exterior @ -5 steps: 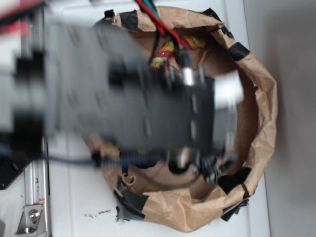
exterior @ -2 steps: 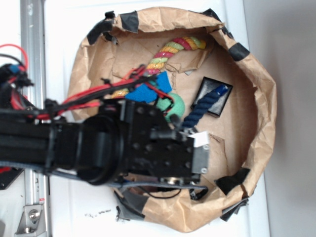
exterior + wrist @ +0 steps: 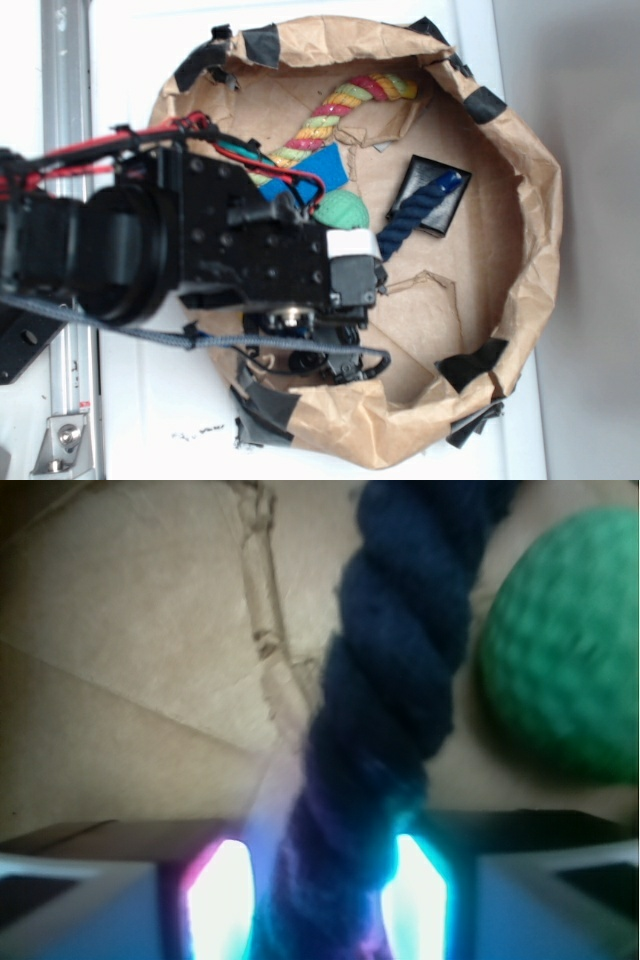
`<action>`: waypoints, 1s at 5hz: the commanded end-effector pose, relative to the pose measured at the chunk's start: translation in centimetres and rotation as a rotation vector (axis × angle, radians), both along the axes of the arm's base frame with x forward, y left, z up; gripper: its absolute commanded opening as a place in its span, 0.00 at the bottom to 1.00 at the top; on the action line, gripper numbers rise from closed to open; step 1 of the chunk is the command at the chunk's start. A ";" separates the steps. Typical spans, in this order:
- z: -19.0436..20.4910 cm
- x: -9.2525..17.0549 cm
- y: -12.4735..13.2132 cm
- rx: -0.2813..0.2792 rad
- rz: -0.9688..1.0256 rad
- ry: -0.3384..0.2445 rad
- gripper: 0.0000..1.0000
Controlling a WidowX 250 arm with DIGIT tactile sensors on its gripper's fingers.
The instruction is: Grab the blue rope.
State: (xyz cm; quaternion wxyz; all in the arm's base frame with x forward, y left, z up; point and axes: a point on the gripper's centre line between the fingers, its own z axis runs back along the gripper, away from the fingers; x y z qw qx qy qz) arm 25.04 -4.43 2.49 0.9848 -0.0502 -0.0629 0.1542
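The blue rope [image 3: 420, 205], thick, navy and twisted, lies slanted across a black pad [image 3: 447, 212] inside the paper-walled bin. Its lower end runs under my gripper [image 3: 368, 272]. In the wrist view the blue rope [image 3: 400, 680] passes straight between the two lit fingers of my gripper [image 3: 315, 900]. The right finger touches the rope. A thin gap shows between the rope and the left finger. The fingers sit low against the cardboard floor, close around the rope but open.
A green ball [image 3: 343, 208] [image 3: 565, 650] sits just left of the rope. A bright-blue flat pad [image 3: 322, 168] and a pink-yellow-green striped rope [image 3: 340, 105] lie further back. Crumpled brown paper walls [image 3: 530, 220] ring the bin.
The arm has swung back over the bin's left side and come down. The gripper now straddles the rope's near end. The rope itself has not shifted.
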 end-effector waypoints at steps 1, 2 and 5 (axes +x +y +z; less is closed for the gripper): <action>2.7 3.9 3.6 0.055 -0.047 -0.087 0.00; 4.0 3.9 2.8 0.061 -0.107 -0.086 0.00; 16.4 1.6 3.7 0.084 -0.320 -0.112 0.00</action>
